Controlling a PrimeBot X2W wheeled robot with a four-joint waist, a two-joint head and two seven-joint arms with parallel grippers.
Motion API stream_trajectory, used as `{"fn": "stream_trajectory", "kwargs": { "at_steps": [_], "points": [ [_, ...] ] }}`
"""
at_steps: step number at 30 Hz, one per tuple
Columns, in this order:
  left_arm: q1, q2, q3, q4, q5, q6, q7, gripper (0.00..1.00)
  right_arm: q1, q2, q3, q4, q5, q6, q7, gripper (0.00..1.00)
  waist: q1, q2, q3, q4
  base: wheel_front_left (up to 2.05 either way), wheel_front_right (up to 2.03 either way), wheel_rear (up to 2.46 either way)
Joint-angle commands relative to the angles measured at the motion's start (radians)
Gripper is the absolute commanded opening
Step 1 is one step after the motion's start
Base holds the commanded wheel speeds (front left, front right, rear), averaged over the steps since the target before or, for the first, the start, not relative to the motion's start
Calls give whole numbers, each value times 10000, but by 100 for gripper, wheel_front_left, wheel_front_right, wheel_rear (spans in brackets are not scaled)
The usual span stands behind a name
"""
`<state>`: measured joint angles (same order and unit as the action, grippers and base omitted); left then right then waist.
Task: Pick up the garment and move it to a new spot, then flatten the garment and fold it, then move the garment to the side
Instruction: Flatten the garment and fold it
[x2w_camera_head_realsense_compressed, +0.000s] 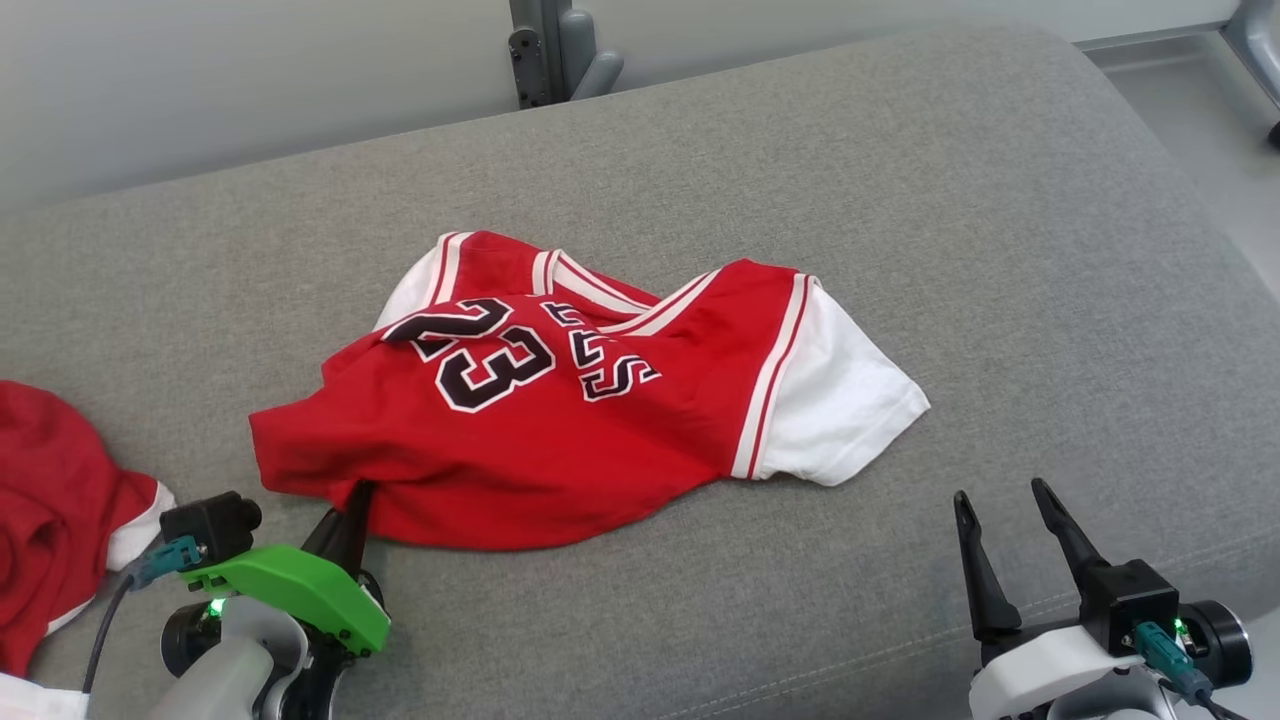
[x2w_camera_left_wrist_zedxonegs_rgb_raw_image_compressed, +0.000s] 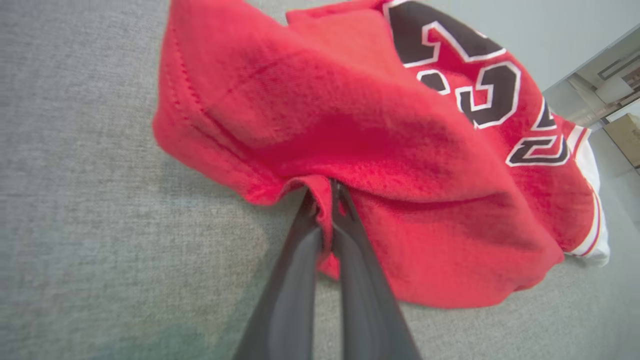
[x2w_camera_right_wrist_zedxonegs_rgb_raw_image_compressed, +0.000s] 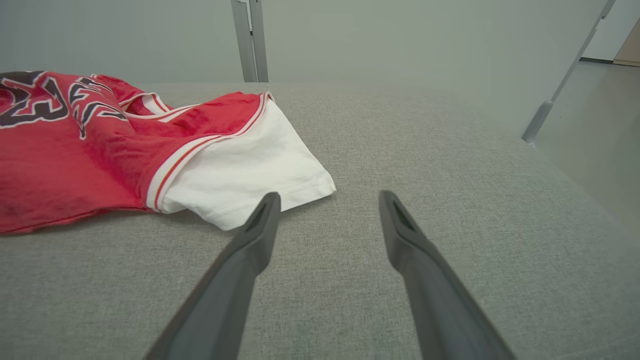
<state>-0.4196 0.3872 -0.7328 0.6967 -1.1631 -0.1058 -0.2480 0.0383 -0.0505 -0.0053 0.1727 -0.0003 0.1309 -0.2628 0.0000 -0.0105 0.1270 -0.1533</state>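
The garment (x2w_camera_head_realsense_compressed: 560, 420) is a red jersey with white sleeves and a black 23, lying crumpled on the grey cushion (x2w_camera_head_realsense_compressed: 900, 200). My left gripper (x2w_camera_head_realsense_compressed: 355, 500) is shut on its near red hem; in the left wrist view the two dark fingers (x2w_camera_left_wrist_zedxonegs_rgb_raw_image_compressed: 345, 220) pinch a fold of the garment (x2w_camera_left_wrist_zedxonegs_rgb_raw_image_compressed: 360, 125) between them. My right gripper (x2w_camera_head_realsense_compressed: 1000, 505) stands open at the lower right, apart from the white sleeve (x2w_camera_head_realsense_compressed: 850, 400). In the right wrist view the right gripper (x2w_camera_right_wrist_zedxonegs_rgb_raw_image_compressed: 327, 200) has bare cushion between its fingers, and the garment (x2w_camera_right_wrist_zedxonegs_rgb_raw_image_compressed: 90, 150) lies to the left with its white sleeve (x2w_camera_right_wrist_zedxonegs_rgb_raw_image_compressed: 250, 170) by the left fingertip.
Another red and white cloth (x2w_camera_head_realsense_compressed: 60, 510) lies at the cushion's left edge beside my left arm. A grey metal post (x2w_camera_head_realsense_compressed: 555, 50) stands behind the cushion. Pale floor (x2w_camera_head_realsense_compressed: 1210, 130) shows past the cushion's right edge.
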Motion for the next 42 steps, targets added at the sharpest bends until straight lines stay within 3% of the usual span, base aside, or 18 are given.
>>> {"fn": "stream_trajectory", "kwargs": {
  "at_steps": [1, 7, 19, 24, 26, 32, 42],
  "points": [
    [151, 78, 119, -137, 61, 16, -79, 0, 90, -2, -8, -1, 67, -3, -31, 100, 0, 105, -67, 122, 0, 0, 0],
    [1062, 415, 841, -2063, 95, 593, -176, 0, 242, -6, 27, 57, 18, -5, -31, 100, 0, 105, -360, 497, 0, 0, 0],
    [4218, 1733, 1263, -8270, -21, 3050, 137, 0, 350, -9, 60, 78, 131, -3, -31, 100, 0, 105, -526, 1130, 0, 0, 0],
    [4819, 2018, 1138, -9641, -252, 3606, 572, 0, 123, -6, 79, 13, 132, -3, -31, 100, 0, 105, -301, 1144, 0, 0, 0],
    [4676, 2156, 1148, -9682, -162, 3711, 703, 0, 64, -8, 60, -5, 90, -3, -31, 100, 0, 105, -155, 1133, 0, 0, 0],
    [3364, 1905, 1092, -8846, -86, 3452, 1254, 0, -180, -6, 139, -10, 62, -3, -30, 100, 0, 105, 232, 1013, 0, 0, 0],
    [-405, 892, 752, -4785, -9, 2654, 2926, 0, -779, -8, 376, 65, 159, -3, -30, 100, 0, 105, 1017, 304, 0, 0, 0]
  ]
}}
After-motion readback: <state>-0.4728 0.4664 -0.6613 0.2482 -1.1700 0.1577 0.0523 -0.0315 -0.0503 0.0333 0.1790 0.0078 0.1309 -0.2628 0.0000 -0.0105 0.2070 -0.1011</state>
